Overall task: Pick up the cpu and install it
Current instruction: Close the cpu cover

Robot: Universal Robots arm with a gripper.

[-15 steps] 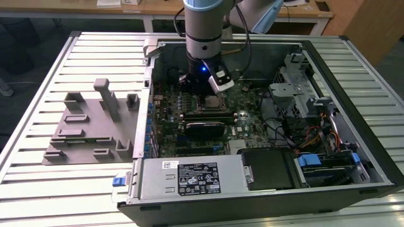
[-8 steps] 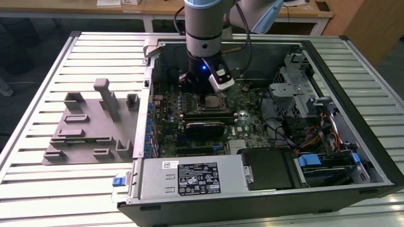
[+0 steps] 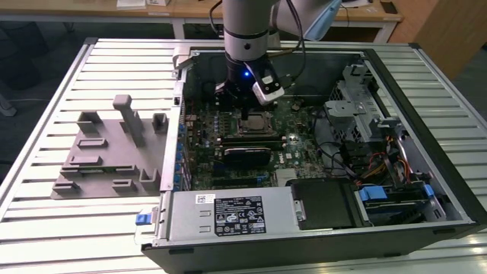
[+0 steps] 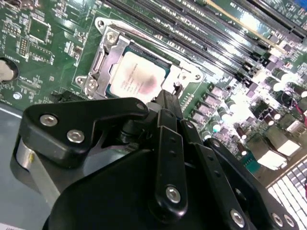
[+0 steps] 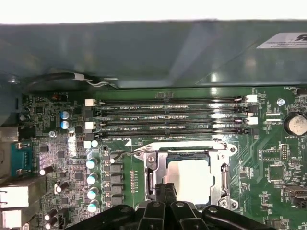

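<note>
The cpu (image 4: 136, 79) is a flat square chip with a silvery top. It lies in the open metal socket frame (image 4: 106, 36) on the green motherboard inside the computer case. In the first wrist view the cpu (image 5: 189, 179) sits square in the socket frame (image 5: 148, 158). My gripper (image 4: 167, 96) hovers just above one edge of the chip, black fingers drawn together and shut on nothing. In the exterior view the arm reaches straight down into the case, with the gripper (image 3: 247, 113) right over the cpu (image 3: 256, 121).
Several memory slots (image 5: 168, 115) run beside the socket. A black ribbed module (image 3: 247, 153), the power supply (image 3: 228, 214), a drive cage (image 3: 357, 97) and loose cables (image 3: 365, 165) crowd the case. A grey plate with upright blocks (image 3: 106, 154) lies on the slatted table at the exterior view's left.
</note>
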